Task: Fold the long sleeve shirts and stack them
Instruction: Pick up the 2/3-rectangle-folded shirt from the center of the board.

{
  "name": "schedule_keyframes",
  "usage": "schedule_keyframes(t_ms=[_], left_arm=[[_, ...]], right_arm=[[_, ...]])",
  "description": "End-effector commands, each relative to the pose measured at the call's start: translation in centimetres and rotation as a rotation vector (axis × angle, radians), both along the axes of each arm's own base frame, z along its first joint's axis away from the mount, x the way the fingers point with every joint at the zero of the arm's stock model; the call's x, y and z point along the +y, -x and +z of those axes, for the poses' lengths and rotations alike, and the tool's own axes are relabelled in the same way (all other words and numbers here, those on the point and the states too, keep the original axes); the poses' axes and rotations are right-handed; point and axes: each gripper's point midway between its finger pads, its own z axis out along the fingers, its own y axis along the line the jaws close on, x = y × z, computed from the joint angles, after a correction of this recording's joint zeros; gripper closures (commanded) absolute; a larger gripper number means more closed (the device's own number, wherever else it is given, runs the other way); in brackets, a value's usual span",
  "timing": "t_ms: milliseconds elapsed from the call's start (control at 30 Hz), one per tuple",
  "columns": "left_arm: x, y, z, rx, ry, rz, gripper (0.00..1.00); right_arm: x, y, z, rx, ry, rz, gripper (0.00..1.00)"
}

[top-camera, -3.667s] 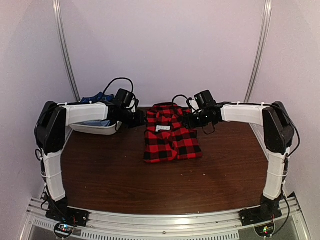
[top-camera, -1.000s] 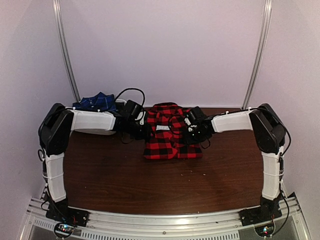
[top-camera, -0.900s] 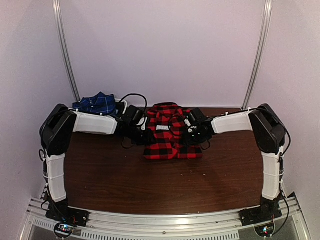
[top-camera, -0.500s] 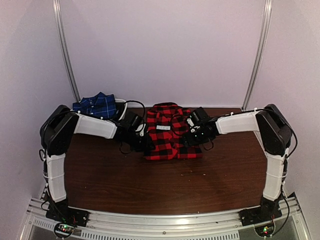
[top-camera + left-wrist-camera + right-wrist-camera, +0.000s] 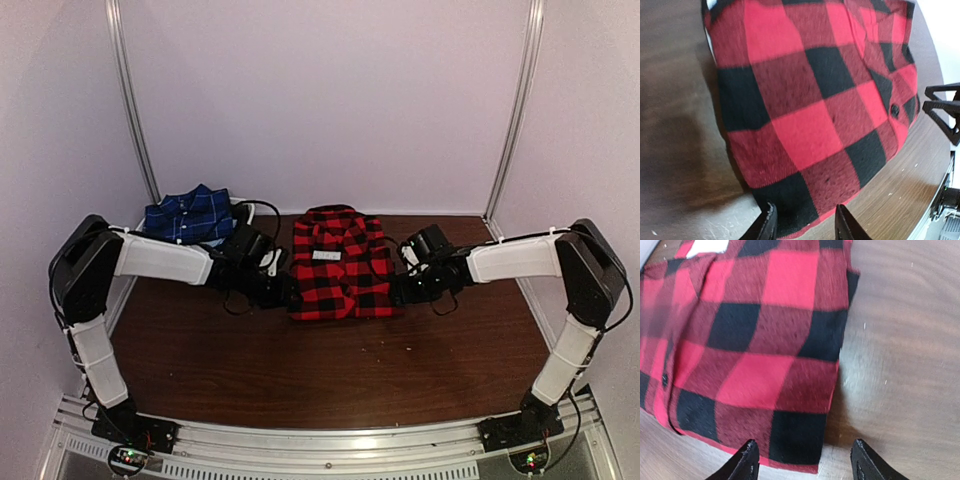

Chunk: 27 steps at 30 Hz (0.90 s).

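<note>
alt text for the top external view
A folded red-and-black checked shirt lies flat at the back middle of a dark wooden table, with the left arm and right arm reaching in low at its two sides. A navy plaid shirt sits at the back left.

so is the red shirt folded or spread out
Folded: the red shirt lies as a compact rectangle, no sleeves showing.
</note>
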Motion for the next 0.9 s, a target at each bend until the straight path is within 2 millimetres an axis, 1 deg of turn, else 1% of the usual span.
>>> schedule_keyframes(t_ms=[0,167,233,300,367,467,667,767,867], left_arm=[[-0.8,1.2,-1.7,0.028,0.016,-0.019,0.61],[-0.3,2.0,-3.8,0.068,-0.017,-0.012,0.66],[-0.1,2.2,-4.2,0.079,-0.027,-0.005,0.68],[0.2,2.3,-4.0,0.079,-0.033,-0.001,0.70],[0.5,2.5,-3.5,0.072,-0.035,0.008,0.70],[1.1,2.6,-2.9,0.060,-0.043,0.021,0.69],[2.0,3.3,-2.8,0.059,-0.048,0.040,0.64],[1.9,3.4,-3.0,0.058,-0.038,0.039,0.61],[1.5,3.1,-3.1,0.055,-0.023,0.036,0.61]], right_arm=[[0.1,-0.1,-0.2,0.004,-0.043,-0.019,0.38],[-0.2,0.2,-1.1,0.019,-0.036,-0.026,0.42],[-0.4,0.5,-1.5,0.031,-0.037,-0.026,0.45],[-0.5,0.9,-1.9,0.043,-0.039,-0.026,0.48],[-0.6,1.3,-2.0,0.046,-0.043,-0.025,0.49],[-0.7,1.6,-2.1,0.052,-0.045,-0.027,0.54],[-0.2,1.9,-2.6,0.067,-0.069,-0.012,0.58],[0.1,2.0,-3.0,0.082,-0.083,-0.005,0.61],[0.3,2.2,-3.2,0.093,-0.095,-0.003,0.64]])
